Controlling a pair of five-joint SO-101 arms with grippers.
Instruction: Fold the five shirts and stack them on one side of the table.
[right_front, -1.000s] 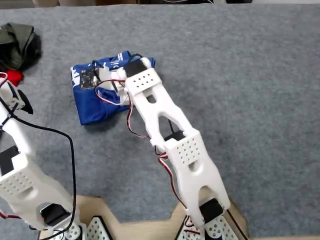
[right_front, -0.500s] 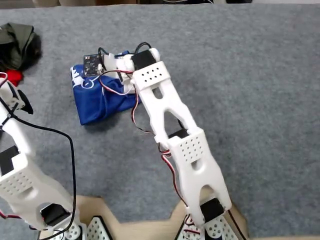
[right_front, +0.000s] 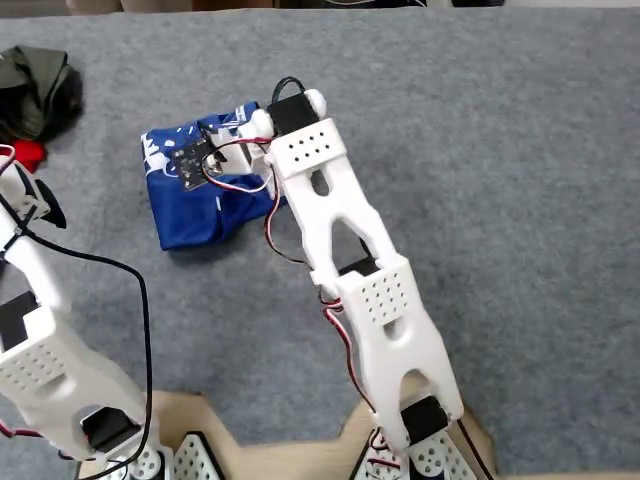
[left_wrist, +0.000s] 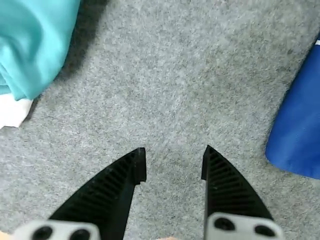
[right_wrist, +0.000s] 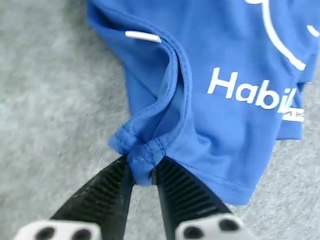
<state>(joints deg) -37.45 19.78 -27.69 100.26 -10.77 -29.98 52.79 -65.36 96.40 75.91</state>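
Note:
A blue shirt (right_front: 190, 205) with white print lies bunched and partly folded on the grey cloth table, left of centre. My right arm (right_front: 320, 200) stretches from the near edge to it. In the right wrist view my right gripper (right_wrist: 142, 167) is shut on a hem corner of the blue shirt (right_wrist: 225, 75). My left gripper (left_wrist: 174, 162) stands open over bare grey cloth at the table's left side. A teal shirt (left_wrist: 35, 45) lies to one side of it and the blue shirt's edge (left_wrist: 297, 130) to the other. My left arm (right_front: 30, 260) stands along the left edge.
A dark green shirt (right_front: 35, 85) lies crumpled in the far left corner, with a red garment (right_front: 25, 155) just in front of it. A bit of white cloth (left_wrist: 12, 112) shows beside the teal shirt. The right half of the table (right_front: 500, 180) is open grey cloth.
My right wrist swung toward the far side over the blue shirt, then came back a little higher than before, with the forearm now a little farther out. The left arm has kept still.

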